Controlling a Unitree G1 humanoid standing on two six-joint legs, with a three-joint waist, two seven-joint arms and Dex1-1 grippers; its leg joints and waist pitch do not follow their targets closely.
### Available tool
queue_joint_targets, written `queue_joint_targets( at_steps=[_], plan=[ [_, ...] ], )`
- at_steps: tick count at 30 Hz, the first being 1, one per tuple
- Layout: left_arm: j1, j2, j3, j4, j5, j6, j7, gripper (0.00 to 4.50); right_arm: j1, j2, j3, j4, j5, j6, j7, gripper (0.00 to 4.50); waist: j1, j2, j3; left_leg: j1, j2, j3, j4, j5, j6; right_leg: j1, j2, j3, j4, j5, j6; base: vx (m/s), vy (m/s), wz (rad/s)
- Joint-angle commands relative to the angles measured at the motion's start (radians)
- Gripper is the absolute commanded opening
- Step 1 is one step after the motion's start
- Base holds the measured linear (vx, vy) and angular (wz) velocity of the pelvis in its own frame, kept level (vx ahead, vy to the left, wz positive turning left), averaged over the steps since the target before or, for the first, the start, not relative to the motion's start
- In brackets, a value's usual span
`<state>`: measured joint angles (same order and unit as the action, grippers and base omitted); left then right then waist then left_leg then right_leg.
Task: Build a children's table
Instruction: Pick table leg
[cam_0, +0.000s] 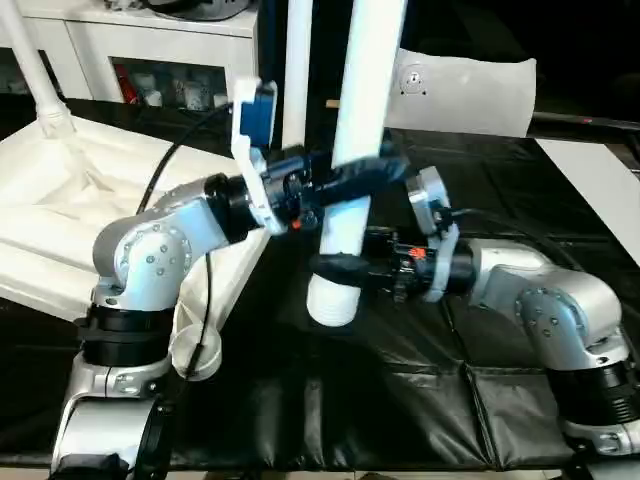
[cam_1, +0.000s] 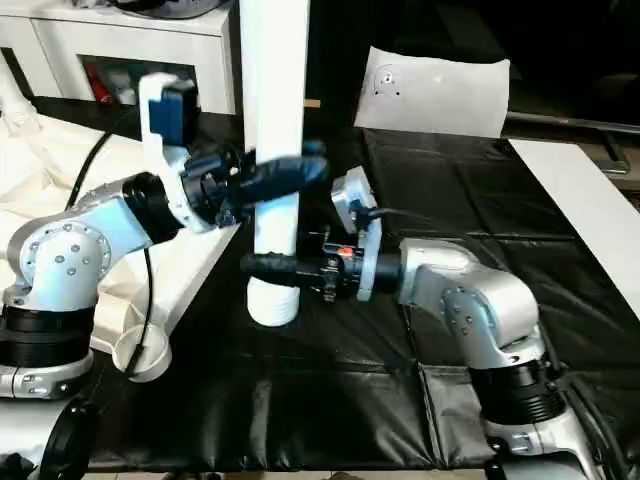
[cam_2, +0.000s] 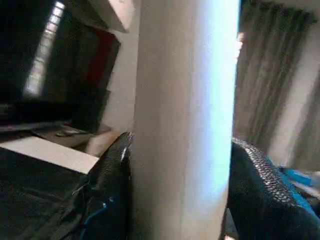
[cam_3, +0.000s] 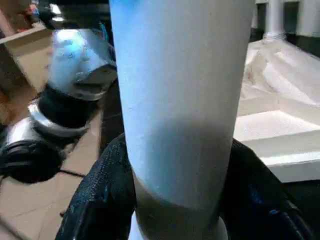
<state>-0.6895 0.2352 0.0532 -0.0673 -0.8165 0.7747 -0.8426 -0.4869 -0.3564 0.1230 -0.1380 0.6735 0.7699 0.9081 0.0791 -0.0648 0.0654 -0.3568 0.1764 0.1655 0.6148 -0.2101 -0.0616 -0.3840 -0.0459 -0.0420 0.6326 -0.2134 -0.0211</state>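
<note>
**A:** What sits closest to the camera?

**B:** The robot's two silver forearms, one at each side. Between them a white table leg (cam_0: 352, 150) stands upright, its wide open end held well above the black mat (cam_0: 400, 400).

**A:** Who has hold of that leg?

**B:** Both arms. The left gripper (cam_0: 355, 178) reaches in from the left and clasps the leg higher up, one black finger on each side of the tube and both pressed against it. The right gripper (cam_0: 340, 268) comes in from the right and pinches the same leg lower down, just above its foot, again a finger on either side.

**A:** Where is the rest of the table?

**B:** The white tabletop (cam_0: 60, 210) lies upside down to the left of the leg, ribbed underside facing up. A round corner socket (cam_0: 195, 355) juts out at its near corner, just beside the left arm's base. Another leg (cam_0: 30, 60) rises from the tabletop's far left corner, and one more white leg (cam_0: 297, 70) stands upright just behind the held one.

**A:** Anything further back?

**B:** A flat white sheet (cam_0: 465, 95) with a small hole stands at the mat's far edge. Behind the tabletop is a white cabinet (cam_0: 150, 60) with glass doors.
</note>
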Motion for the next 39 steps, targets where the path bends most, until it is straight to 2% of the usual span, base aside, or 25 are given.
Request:
queue_joint_targets(
  at_steps=[1,2,3,5,6,7,10,13,15,17,21,25,37,38,39],
  plan=[
    [0.012,-0.020,0.006,-0.027,0.042,-0.028,0.075,2.70,-0.025,0.011,-0.033,0.019,-0.025,-0.035,-0.049,1.91,0.000,0.007,-0.067,0.005,0.053,-0.012,-0.072,-0.044,-0.024,0.052,-0.093,0.052,-0.068,-0.085,-0.199,0.000,0.000,0.00],
    [0.013,-0.022,0.008,-0.029,0.043,-0.030,0.083,2.70,-0.025,0.013,-0.034,0.021,-0.028,-0.037,-0.054,1.91,-0.001,0.006,-0.067,0.005,0.053,-0.011,-0.072,-0.046,-0.026,0.053,-0.093,0.052,-0.068,-0.087,-0.199,0.000,0.000,0.00],
    [0.019,-0.030,0.014,-0.038,0.049,-0.027,0.117,2.70,-0.027,0.019,-0.036,0.026,-0.037,-0.047,-0.068,1.91,0.000,0.010,-0.067,0.006,0.051,-0.011,-0.072,-0.051,-0.026,0.053,-0.092,0.052,-0.069,-0.096,-0.196,0.000,0.000,0.00],
    [0.030,-0.043,0.018,-0.053,0.059,-0.026,0.162,2.70,-0.028,0.025,-0.038,0.029,-0.046,-0.057,-0.083,1.91,0.000,0.008,-0.068,0.006,0.052,-0.011,-0.072,-0.047,-0.028,0.053,-0.091,0.052,-0.068,-0.088,-0.193,0.000,0.000,0.00],
    [0.047,-0.062,0.023,-0.076,0.071,-0.028,0.219,2.70,-0.029,0.033,-0.038,0.033,-0.061,-0.071,-0.102,1.91,0.001,0.011,-0.069,0.007,0.054,-0.012,-0.072,-0.044,-0.030,0.053,-0.092,0.052,-0.066,-0.070,-0.196,0.000,0.000,0.00],
    [0.051,-0.067,0.023,-0.080,0.073,-0.030,0.227,2.70,-0.030,0.035,-0.037,0.034,-0.065,-0.074,-0.106,1.91,0.001,0.008,-0.067,0.005,0.052,-0.011,-0.072,-0.043,-0.028,0.054,-0.091,0.052,-0.068,-0.068,-0.197,0.000,0.000,0.00],
    [0.066,-0.080,0.021,-0.093,0.082,-0.044,0.248,2.70,-0.030,0.038,-0.034,0.037,-0.077,-0.084,-0.115,1.91,0.004,0.008,-0.068,0.006,0.051,-0.010,-0.072,-0.047,-0.024,0.052,-0.089,0.053,-0.069,-0.073,-0.190,0.000,0.000,0.00],
    [0.087,-0.117,0.014,-0.113,0.119,-0.079,0.314,2.35,-0.032,0.047,-0.028,0.042,-0.100,-0.102,-0.137,1.91,0.003,0.009,-0.066,0.005,0.053,-0.012,-0.073,-0.060,-0.030,0.053,-0.090,0.053,-0.071,-0.087,-0.184,0.000,0.000,0.00],
    [0.092,-0.156,0.009,-0.123,0.152,-0.109,0.377,2.35,-0.034,0.059,-0.024,0.049,-0.116,-0.119,-0.156,1.91,0.003,0.006,-0.066,0.006,0.054,-0.011,-0.073,-0.063,-0.028,0.052,-0.089,0.053,-0.072,-0.092,-0.181,0.000,0.000,0.00],
    [0.092,-0.158,-0.005,-0.121,0.182,-0.126,0.401,2.13,-0.037,0.066,-0.022,0.056,-0.123,-0.129,-0.166,1.90,0.003,0.006,-0.066,0.005,0.052,-0.012,-0.074,-0.067,-0.025,0.052,-0.090,0.053,-0.075,-0.109,-0.172,0.000,0.000,0.00],
    [0.094,-0.157,-0.016,-0.115,0.208,-0.141,0.421,2.01,-0.041,0.073,-0.019,0.065,-0.133,-0.141,-0.176,1.89,0.003,0.006,-0.066,0.005,0.051,-0.012,-0.073,-0.064,-0.025,0.050,-0.089,0.054,-0.075,-0.113,-0.158,0.000,0.000,0.00],
    [0.093,-0.153,-0.017,-0.099,0.224,-0.147,0.428,1.88,-0.048,0.080,-0.018,0.074,-0.144,-0.151,-0.181,1.89,0.001,0.008,-0.066,0.005,0.051,-0.012,-0.073,-0.060,-0.024,0.049,-0.086,0.053,-0.073,-0.093,-0.163,0.000,0.000,0.00],
    [0.068,-0.169,0.006,-0.068,0.185,-0.154,0.413,1.86,-0.070,0.089,-0.020,0.096,-0.161,-0.161,-0.197,1.89,0.000,0.007,-0.066,0.005,0.050,-0.011,-0.073,-0.063,-0.026,0.049,-0.087,0.053,-0.073,-0.090,-0.169,0.000,0.000,0.00],
    [0.060,-0.163,0.009,-0.060,0.181,-0.151,0.402,1.86,-0.076,0.093,-0.032,0.101,-0.143,-0.143,-0.197,2.45,-0.001,0.008,-0.066,0.006,0.050,-0.011,-0.074,-0.065,-0.025,0.048,-0.087,0.053,-0.074,-0.094,-0.169,0.000,0.000,0.00],
    [0.055,-0.156,0.009,-0.054,0.179,-0.149,0.393,1.86,-0.080,0.095,-0.038,0.104,-0.135,-0.136,-0.196,2.59,-0.002,0.008,-0.066,0.007,0.050,-0.012,-0.074,-0.070,-0.025,0.048,-0.087,0.053,-0.074,-0.100,-0.170,0.000,0.000,0.00]
  ],
)
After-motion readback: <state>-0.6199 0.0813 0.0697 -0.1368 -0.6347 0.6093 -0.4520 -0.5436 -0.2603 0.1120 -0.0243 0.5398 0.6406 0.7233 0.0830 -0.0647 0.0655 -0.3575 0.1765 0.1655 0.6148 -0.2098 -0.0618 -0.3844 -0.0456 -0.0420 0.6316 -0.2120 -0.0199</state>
